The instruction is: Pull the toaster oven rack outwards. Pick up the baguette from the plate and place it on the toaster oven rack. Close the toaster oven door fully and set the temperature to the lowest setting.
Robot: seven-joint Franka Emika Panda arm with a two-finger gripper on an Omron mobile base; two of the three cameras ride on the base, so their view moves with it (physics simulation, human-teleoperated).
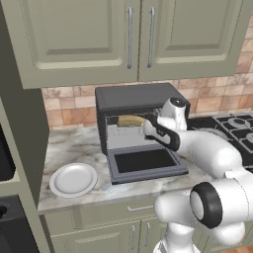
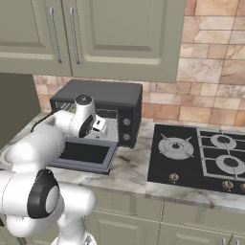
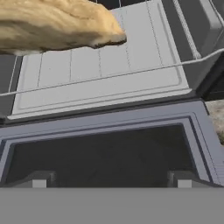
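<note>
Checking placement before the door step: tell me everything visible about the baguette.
The baguette is a short golden-tan loaf with a rough, crusty-looking surface and a rounded end, seen close in the hand view. It lies on its side, roughly level, across the rack inside the oven, towards the cavity's left side. It is off the plate. The open end effector is apart from it, over the lowered door.

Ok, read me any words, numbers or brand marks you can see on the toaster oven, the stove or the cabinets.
No text can be read in these pictures.
toaster oven: its control strip carries plain round knobs, no markings legible.
stove: front knobs bear no readable signs.
cabinets: plain doors.
plate: unmarked.
</note>
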